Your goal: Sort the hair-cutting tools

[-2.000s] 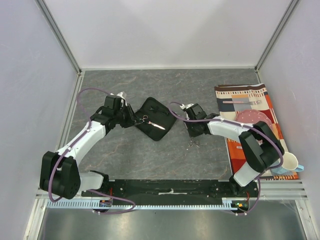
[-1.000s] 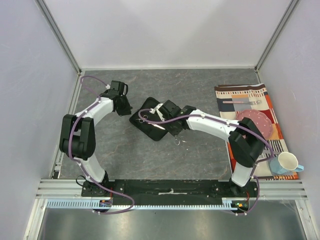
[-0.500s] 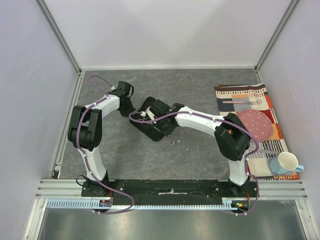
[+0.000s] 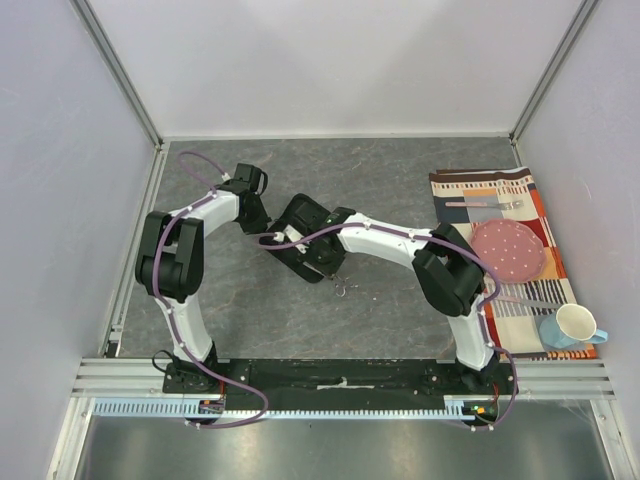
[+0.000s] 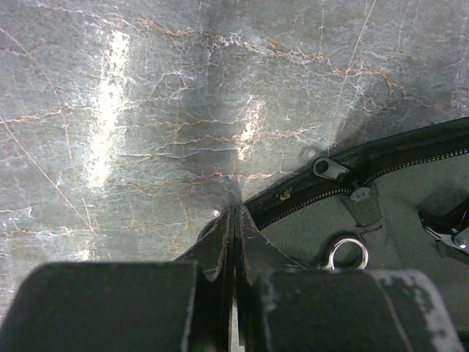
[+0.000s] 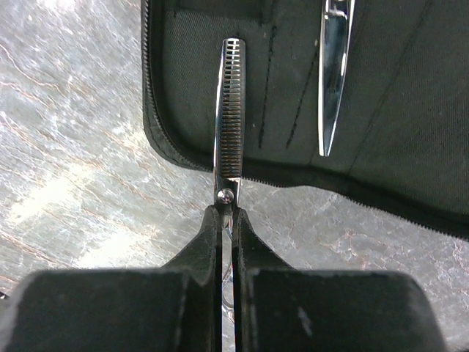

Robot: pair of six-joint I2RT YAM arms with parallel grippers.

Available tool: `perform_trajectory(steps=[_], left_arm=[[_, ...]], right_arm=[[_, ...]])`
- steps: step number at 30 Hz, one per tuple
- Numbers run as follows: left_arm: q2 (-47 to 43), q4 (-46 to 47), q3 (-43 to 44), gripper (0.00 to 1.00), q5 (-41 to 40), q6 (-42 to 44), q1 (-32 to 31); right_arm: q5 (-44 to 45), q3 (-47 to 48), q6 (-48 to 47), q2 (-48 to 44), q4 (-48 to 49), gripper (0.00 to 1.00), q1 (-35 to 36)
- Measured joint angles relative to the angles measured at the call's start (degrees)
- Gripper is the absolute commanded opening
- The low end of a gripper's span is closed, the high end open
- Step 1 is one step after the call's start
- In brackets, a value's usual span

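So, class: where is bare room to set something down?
Free: grey tabletop between back wall and black pouch, and between pouch and arm bases. Crowded: around the pouch, where the right tool grips thinning scissors, and the placemat.

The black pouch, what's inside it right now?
Plain scissors lie inside the pouch. The right tool holds thinning scissors, blade over the lining. The right arm hides the rest from above.

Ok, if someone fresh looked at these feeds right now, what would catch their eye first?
The right gripper clamps toothed thinning scissors, blade pointing over the open black pouch, where another shiny blade lies. The left gripper is shut at the pouch's zipper edge. Far right, a bright striped placemat stands out.
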Motion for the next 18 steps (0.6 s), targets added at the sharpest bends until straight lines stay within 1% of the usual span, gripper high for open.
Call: perform_trajectory(steps=[8, 18], left_arm=[[-1.2, 2.6, -2.2, 0.02, 0.3, 0.0, 0.0], [-2.4, 5.4, -4.5, 0.02, 0.5, 0.0, 0.1]], right_arm=[[-0.4, 5.0, 0.0, 3.6, -1.4, 0.0, 0.8], [-0.3, 14.6, 0.1, 11.2, -1.8, 0.0, 0.9]])
